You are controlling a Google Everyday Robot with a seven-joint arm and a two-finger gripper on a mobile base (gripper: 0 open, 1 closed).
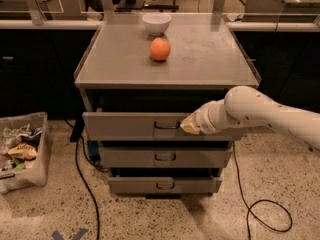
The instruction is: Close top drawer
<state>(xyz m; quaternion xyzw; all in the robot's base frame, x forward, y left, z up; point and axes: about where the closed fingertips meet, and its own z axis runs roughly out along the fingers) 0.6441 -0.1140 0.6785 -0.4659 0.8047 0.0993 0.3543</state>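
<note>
Gripper (189, 125), yellowish tip, sat against the front panel of the top drawer (125, 125), touching or just beside the right end of its small dark loop handle (166, 125); how wide it was set could not be told. White arm (260, 111) ran from it rightward and out at the right side of the view, below the tabletop's near right corner. The top drawer was a wide, shallow grey metal front, flat, dull, handle at centre; it hung just under the near edge of the tabletop (210, 64) and stood pulled out past that edge, with a dark gap showing above the panel. It was the widest of three fronts. Below it sat the middle drawer (130, 157) and the bottom drawer (135, 185), narrower, same loop handles, each with a dark gap above. On the grey tabletop, an orange (160, 49) lay near the middle, slightly left of centre, and a white bowl (156, 23) stood at the far edge behind it, apart from it. A clear bin (40, 149) of trash stood on the speckled floor to the left of the cabinet, with black cables (85, 184) lying on the floor.
</note>
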